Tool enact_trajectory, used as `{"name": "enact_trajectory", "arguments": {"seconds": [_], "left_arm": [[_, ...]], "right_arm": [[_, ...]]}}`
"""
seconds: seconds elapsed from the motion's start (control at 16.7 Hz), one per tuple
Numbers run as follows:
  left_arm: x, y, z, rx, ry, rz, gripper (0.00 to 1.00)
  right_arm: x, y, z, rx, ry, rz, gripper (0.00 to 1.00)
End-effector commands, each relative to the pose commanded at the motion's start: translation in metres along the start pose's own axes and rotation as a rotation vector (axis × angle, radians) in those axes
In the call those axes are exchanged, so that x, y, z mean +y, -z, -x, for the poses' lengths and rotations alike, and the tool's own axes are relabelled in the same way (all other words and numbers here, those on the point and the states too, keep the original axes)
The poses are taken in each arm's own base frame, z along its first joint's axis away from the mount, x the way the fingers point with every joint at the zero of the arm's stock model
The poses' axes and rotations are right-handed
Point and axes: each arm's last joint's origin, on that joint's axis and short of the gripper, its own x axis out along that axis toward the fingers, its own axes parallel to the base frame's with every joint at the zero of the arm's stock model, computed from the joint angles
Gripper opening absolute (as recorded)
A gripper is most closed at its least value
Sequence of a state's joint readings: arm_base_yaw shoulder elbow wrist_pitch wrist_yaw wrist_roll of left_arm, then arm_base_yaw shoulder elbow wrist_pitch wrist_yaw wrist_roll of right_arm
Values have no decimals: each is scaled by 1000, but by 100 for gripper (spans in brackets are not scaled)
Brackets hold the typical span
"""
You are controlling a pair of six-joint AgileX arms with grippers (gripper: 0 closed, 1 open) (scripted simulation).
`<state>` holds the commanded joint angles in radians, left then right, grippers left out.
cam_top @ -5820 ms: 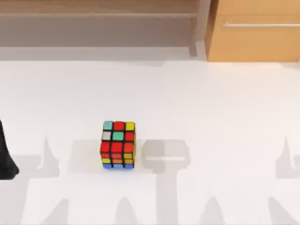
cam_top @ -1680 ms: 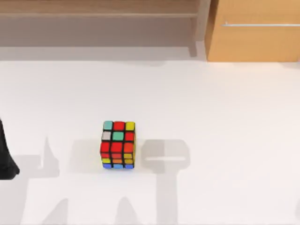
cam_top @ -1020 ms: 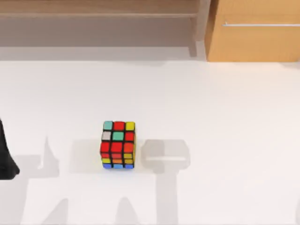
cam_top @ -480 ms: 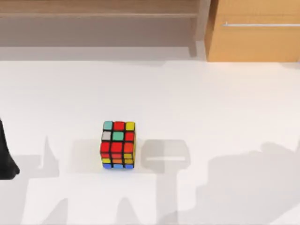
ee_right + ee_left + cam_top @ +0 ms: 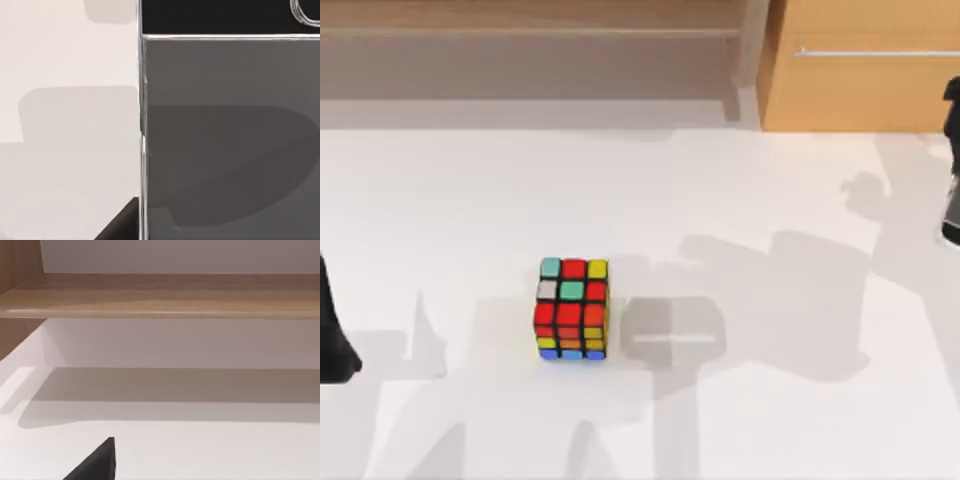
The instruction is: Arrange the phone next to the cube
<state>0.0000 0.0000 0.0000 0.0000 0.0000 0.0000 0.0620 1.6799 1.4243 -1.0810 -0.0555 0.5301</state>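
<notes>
Glossy dark-grey glass of the phone (image 5: 225, 130) lies close under the right wrist camera, its silver-white rim running along the pale desk (image 5: 65, 150) and part of the round home button at one end. Judged stiff, thin, light, slippery on the screen and breakable; best taken across the short width by the rim edges, near mid-length, never on the glass.

Relative to the cube (image 5: 572, 308), the phone's place cannot be fixed from the top view. The cube sits upright on the desk (image 5: 740, 200), nothing touching it. The right arm (image 5: 952, 170) stands well to the right of the cube, at the desk's edge; whether its claw is spread or closed cannot be told. The left arm (image 5: 332, 330) is parked well to the cube's left; its claw state likewise cannot be told.

Containers: none on the desk. A wooden shelf (image 5: 530, 18) and cabinet (image 5: 865, 80) stand beyond the cube; no contents discernible.
</notes>
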Motion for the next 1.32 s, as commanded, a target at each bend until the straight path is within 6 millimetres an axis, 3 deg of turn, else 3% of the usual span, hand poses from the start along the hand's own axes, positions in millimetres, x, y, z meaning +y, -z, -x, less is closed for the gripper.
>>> {"name": "enact_trajectory", "arguments": {"seconds": [0.36,0.66,0.96,1.32], "left_arm": [[0,0,0,0,0,0,100],[0,0,0,0,0,0,100],[0,0,0,0,0,0,100],[0,0,0,0,0,0,100]], "right_arm": [[90,27,-20,82,4,142,0],[145,65,-44,138,42,272,0],[177,99,-67,172,86,381,0],[192,119,-83,196,121,442,0]]}}
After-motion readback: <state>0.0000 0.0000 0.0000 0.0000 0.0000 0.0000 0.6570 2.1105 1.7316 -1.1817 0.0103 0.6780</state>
